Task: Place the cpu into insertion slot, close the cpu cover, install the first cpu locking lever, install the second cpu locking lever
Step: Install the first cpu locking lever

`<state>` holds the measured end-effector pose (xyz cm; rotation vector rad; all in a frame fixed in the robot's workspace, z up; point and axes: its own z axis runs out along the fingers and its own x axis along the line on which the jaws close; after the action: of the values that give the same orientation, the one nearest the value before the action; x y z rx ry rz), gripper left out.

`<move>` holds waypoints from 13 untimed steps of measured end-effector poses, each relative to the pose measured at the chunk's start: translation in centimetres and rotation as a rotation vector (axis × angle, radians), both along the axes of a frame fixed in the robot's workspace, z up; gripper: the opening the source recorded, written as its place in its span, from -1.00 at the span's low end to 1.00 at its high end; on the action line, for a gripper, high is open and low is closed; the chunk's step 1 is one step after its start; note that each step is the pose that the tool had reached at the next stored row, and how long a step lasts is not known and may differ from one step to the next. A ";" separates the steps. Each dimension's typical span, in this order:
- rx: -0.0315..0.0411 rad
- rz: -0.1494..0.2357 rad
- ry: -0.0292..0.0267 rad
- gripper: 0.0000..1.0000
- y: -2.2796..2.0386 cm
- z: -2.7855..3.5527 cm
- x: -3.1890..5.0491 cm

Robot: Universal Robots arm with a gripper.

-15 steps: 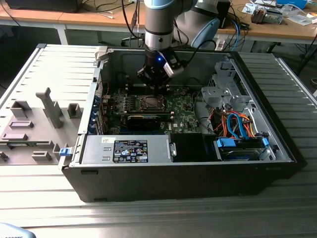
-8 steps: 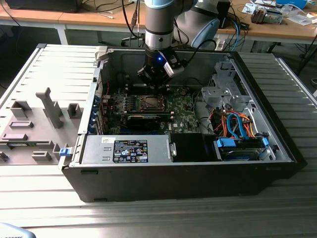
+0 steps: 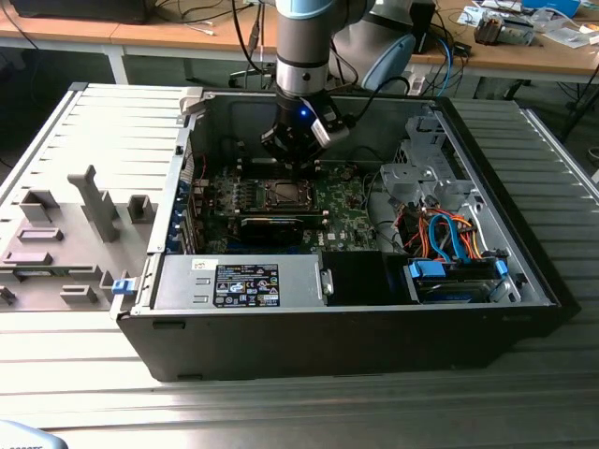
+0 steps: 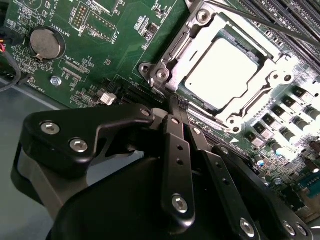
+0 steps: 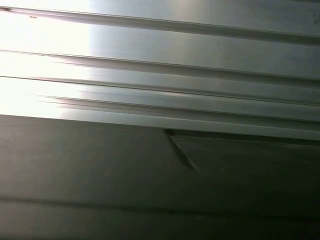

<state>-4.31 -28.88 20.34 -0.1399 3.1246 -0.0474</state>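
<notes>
Exterior view shows the arm reaching down into an open computer case (image 3: pixel 524 281) that lies on its side on a ribbed metal bench (image 3: pixel 281 412), with the end effector (image 3: pixel 298 161) hanging just above the far edge of the green motherboard (image 3: pixel 351 220). Its black fingers (image 4: pixel 177 150) appear in the second wrist view pressed together to a narrow tip with nothing between them, so it is clenched and empty. That tip sits just beside the edge of the insertion slot (image 4: pixel 165 75), by one of its corner screws. The cpu (image 4: pixel 220 70) lies flat in the socket, its pale metallic face showing through the square window of the cpu cover (image 4: pixel 270 75), which lies down over it. A thin locking lever (image 4: pixel 260 22) runs along the far side of the socket. A round coin battery (image 4: pixel 46 42) sits on the board well apart from the socket. Toward the exterior view's right end of the case are blue and orange cables (image 3: pixel 449 238), and a labelled power supply (image 3: pixel 239 281) lies along the case's near edge.
</notes>
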 end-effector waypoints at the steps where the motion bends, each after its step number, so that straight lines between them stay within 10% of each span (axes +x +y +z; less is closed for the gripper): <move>1: 0.0004 0.000 0.0009 -0.79 -0.01 -0.03 0.07; 6: 0.0099 0.000 0.0034 -0.79 -0.02 -0.21 0.17; 10: 0.0374 0.000 0.0033 -0.79 -0.02 -0.23 0.17; 13: 0.0387 0.000 0.0030 -0.79 -0.01 0.36 0.18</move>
<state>-4.14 -28.89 20.70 -0.1402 3.1262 0.0132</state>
